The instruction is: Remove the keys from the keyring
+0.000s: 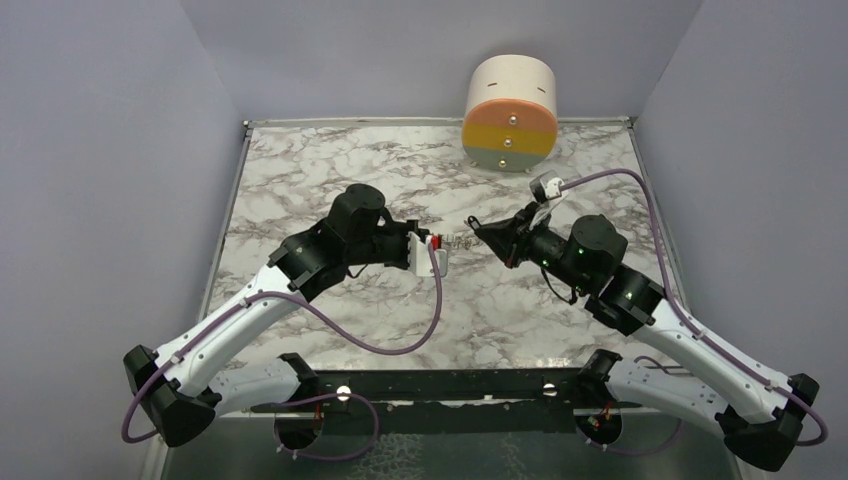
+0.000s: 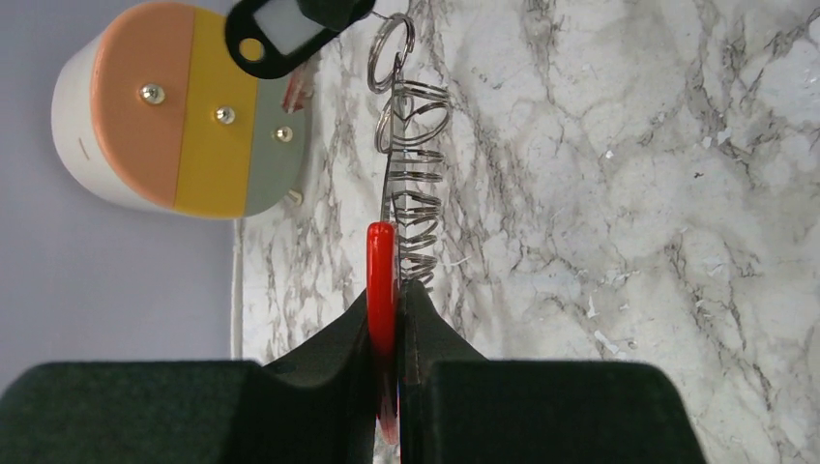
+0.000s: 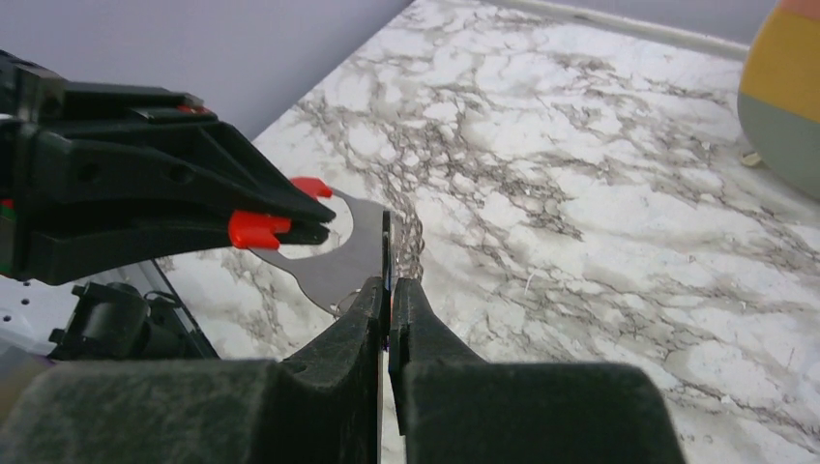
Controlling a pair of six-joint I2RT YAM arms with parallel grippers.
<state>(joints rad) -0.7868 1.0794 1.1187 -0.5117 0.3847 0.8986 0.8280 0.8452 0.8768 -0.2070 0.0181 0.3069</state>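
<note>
Left claw (image 2: 393, 302) clamping red-ended metal holder, keyring (image 2: 390, 56) loops visible

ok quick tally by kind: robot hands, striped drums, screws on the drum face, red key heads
hands: 2, the left hand and the right hand
striped drum: 1
screws on its face: 3
red key heads: 0
total: 6

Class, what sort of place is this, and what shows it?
Probably a robot lab test cell: left arm and right arm bolted at a marble-patterned table, enclosed by plain grey walls.
</note>
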